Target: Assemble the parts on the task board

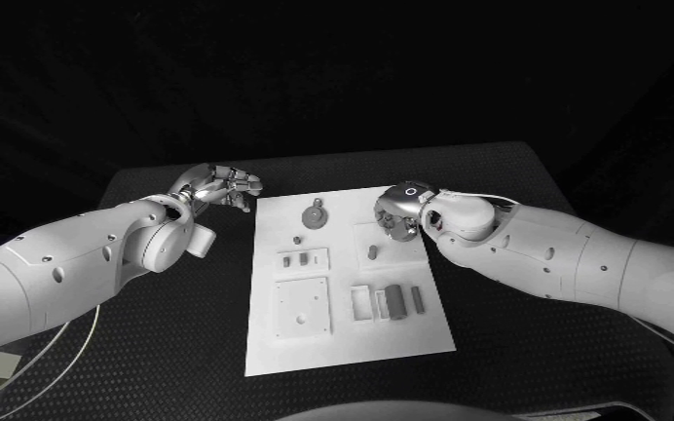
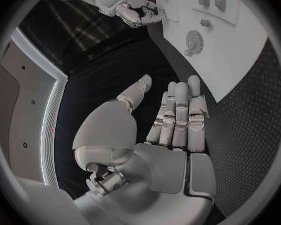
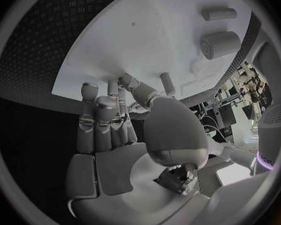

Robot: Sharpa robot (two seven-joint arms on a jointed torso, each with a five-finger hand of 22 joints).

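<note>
Hovering empty, fingers straight and apart: left robot hand (image 1: 218, 187) off the flat white board (image 1: 344, 343) over textured table (image 1: 168, 363); right robot hand (image 1: 403, 209) above board's far edge, round geared part (image 1: 315, 213) well to its left.

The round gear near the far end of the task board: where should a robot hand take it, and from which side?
Probably by the rim of the round gear, pinched from above: it lies flat on the task board, with bare board around it. The left robot hand is nearest.
</note>
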